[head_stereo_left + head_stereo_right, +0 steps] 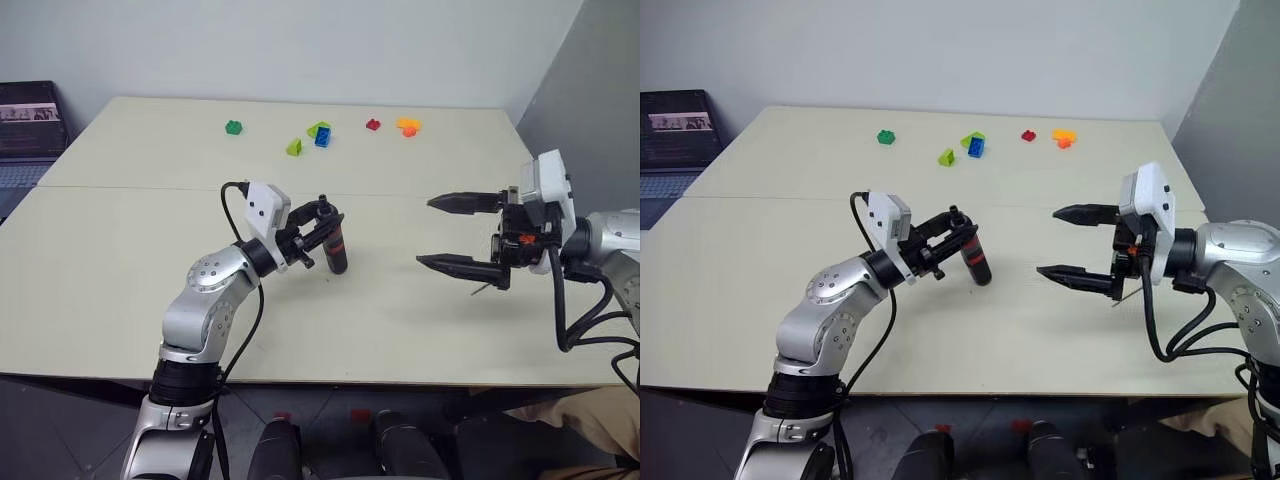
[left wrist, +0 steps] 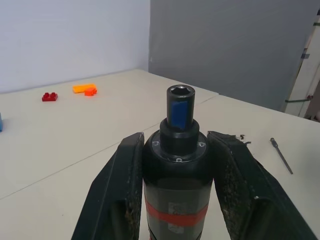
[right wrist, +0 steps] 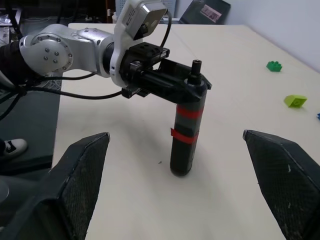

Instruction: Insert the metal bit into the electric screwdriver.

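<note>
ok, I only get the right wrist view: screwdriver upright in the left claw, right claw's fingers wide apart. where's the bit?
Observer: The metal bit lies flat on the table. In the head view it is just below the right claw, which is open and empty.
Operator: anything in the screwdriver's nose?
Observer: No. The left wrist view looks onto the top of the electric screwdriver, and its hex socket is empty.
Operator: clutter near the bit?
Observer: The red brick and the orange brick sit near the table's far edge, well away from it.
</note>
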